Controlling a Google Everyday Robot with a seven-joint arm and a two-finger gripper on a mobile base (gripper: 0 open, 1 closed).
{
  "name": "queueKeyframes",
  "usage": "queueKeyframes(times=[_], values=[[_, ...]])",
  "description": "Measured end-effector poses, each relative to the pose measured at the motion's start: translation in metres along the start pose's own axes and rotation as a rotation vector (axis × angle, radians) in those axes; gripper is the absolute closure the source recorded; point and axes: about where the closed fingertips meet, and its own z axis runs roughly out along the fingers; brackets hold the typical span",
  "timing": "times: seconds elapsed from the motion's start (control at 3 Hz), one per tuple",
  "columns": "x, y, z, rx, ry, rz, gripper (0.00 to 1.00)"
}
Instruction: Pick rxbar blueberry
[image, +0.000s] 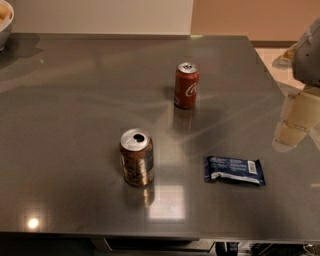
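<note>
The rxbar blueberry lay flat on the table, front right; the gripper hung by the right edge, its spread I couldn't tell. I judged the bar light and crinkly: pinch across its middle

table glossy | red can metal | rxbar blueberry shiny wrapper | end effector pale plastic, right

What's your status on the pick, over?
Gripper at right edge, apart from rxbar blueberry. Bar flat, front right. Red cola can, brown can stand left of it.
</note>
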Motion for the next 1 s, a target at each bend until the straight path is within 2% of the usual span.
queueKeyframes(times=[0.33,0.67,1.0], values=[[0.000,0.000,0.000,0.000,0.000,0.000,0.00],[-0.001,0.002,0.002,0.002,-0.005,-0.025,0.00],[0.008,0.010,0.026,-0.043,-0.017,-0.043,0.00]])
